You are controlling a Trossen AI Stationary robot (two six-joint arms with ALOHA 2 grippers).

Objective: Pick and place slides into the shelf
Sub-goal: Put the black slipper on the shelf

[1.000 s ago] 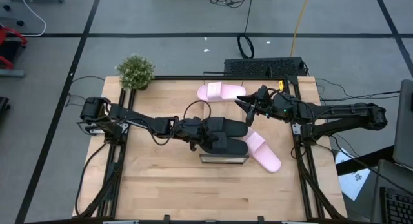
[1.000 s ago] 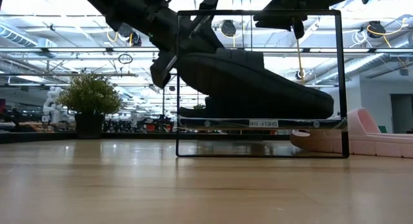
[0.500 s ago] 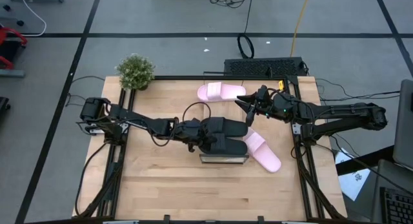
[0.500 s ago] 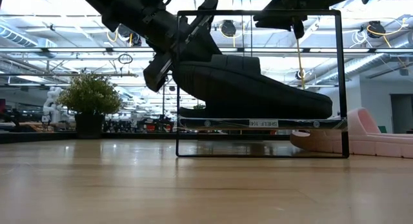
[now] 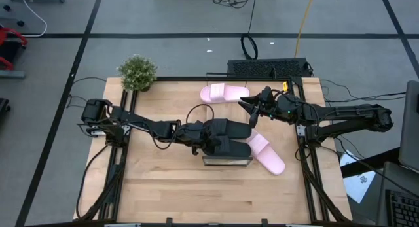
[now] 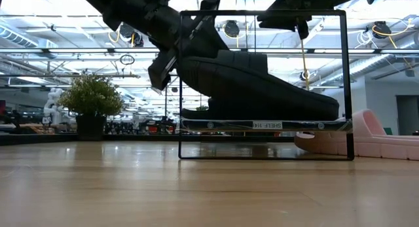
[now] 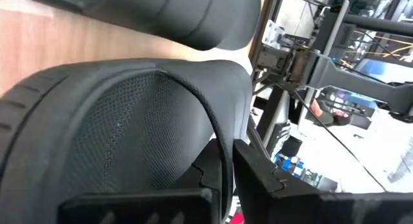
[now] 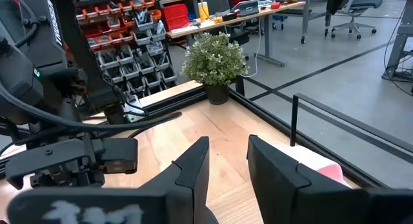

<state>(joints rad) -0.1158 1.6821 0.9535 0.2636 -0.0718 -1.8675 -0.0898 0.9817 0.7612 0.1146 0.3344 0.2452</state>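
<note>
The shelf [image 6: 262, 125] is a light slatted rack in a thin black frame, and it stands mid-table [image 5: 227, 161]. My left gripper [image 5: 198, 137] is shut on a black slide [image 6: 262, 83], which is tilted over the rack. A second black slide [image 5: 219, 127] lies behind it on the rack. One pink slide [image 5: 224, 93] lies at the table's far side. Another pink slide [image 5: 267, 153] lies right of the shelf. My right gripper [image 5: 252, 104] hovers open and empty above the table, between the far pink slide and the shelf. My left gripper pinches the black slide's strap edge [image 7: 222, 175] at its raised left end, one finger on the meshed inner side and one outside. The fingers [image 6: 163, 67] come slanting down from the table's left. The slide tilts, its low right end [image 6: 327, 110] resting on the rack.
A potted plant [image 5: 137, 72] stands at the far left corner. The shelf's upright frame [image 6: 345, 83] rises around the slides. Bare wood lies along the table's near side [image 5: 196, 194]. Cables and a black box lie beyond the far edge.
My left gripper has rocked the black slide: its raised end dipped a little, then rose partly back. The slide's low end has stayed on the rack. My right gripper has kept still.
</note>
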